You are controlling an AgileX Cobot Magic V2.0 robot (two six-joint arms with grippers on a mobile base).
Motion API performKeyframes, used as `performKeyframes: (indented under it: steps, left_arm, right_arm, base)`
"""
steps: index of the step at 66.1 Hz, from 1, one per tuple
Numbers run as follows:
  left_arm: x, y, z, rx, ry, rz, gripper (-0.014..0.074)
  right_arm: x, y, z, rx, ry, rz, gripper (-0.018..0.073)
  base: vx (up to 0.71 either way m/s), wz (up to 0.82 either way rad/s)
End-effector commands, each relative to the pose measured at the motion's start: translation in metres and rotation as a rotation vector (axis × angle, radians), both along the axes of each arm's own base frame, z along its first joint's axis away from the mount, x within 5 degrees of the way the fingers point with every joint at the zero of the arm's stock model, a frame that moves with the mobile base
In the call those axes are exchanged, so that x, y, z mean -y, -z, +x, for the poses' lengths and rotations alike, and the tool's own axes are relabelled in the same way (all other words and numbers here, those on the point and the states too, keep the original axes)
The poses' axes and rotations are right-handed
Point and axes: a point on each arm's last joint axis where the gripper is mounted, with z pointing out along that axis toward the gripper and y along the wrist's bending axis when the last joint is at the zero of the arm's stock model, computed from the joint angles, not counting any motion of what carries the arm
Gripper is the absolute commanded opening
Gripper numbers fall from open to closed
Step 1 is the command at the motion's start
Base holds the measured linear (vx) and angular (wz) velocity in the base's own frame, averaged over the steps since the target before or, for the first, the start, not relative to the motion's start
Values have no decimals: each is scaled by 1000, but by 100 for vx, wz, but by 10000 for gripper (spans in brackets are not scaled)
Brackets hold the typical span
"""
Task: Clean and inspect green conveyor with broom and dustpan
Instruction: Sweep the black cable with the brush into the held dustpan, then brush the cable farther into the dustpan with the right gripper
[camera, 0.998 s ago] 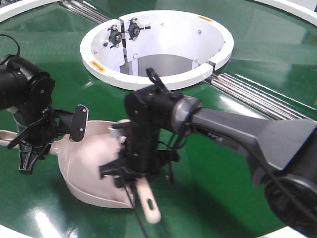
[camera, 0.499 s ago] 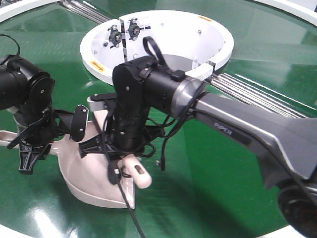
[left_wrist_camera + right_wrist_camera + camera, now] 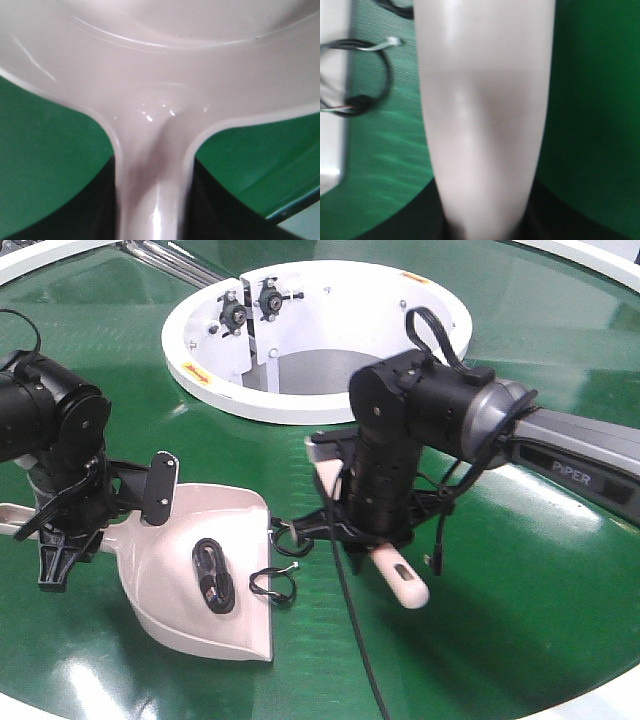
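Glossy green belt fills the scene: the green conveyor (image 3: 500, 580) carries everything here. Towards its left edge, the left gripper (image 3: 55, 538) is clamped on the long handle of the dustpan (image 3: 160, 575); the left wrist view shows that pale handle running down between the dark jaws, which press against both of its sides. The dustpan lies flat on the belt near the front-left rim, with its wide mouth facing right. A small coiled black cable (image 3: 212, 576) rests inside the scoop. Just beside the mouth, on the belt, lies a thin black wire loop (image 3: 272, 583); whether it touches the scoop's lip I cannot tell. Right of that, near the middle of the belt, the right gripper (image 3: 372, 532) pinches the broom (image 3: 402, 580) around its handle, the tapered slotted end sticking out towards the front edge and the head tilted up behind the wrist. Behind it, at the back of the belt, sits the white ring-shaped hub (image 3: 200, 378).
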Motion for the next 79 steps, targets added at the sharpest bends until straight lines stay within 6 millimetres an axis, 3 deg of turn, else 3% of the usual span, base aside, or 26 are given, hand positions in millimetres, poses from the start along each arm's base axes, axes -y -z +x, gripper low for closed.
performKeyframes:
  steps: [1, 24, 44, 67, 79]
  left_arm:
    - [2, -19, -1, 60, 11, -21, 2]
    - [2, -19, -1, 60, 11, -21, 2]
    - [2, -19, -1, 60, 11, -21, 2]
    - [2, -19, -1, 60, 11, -21, 2]
    - [2, -19, -1, 60, 11, -21, 2]
  right_arm:
    - [10, -18, -7, 0, -4, -21, -1]
    - [0, 14, -3, -103, 12, -15, -1]
    - [-27, 11, -7, -85, -43, 13, -1]
    - [-53, 27, -17, -152, -73, 51, -1]
    - [-72, 16, -25, -136, -134, 98, -1]
  base:
    - [0, 0]
    - [0, 0]
    - [0, 0]
    - [0, 0]
    - [0, 0]
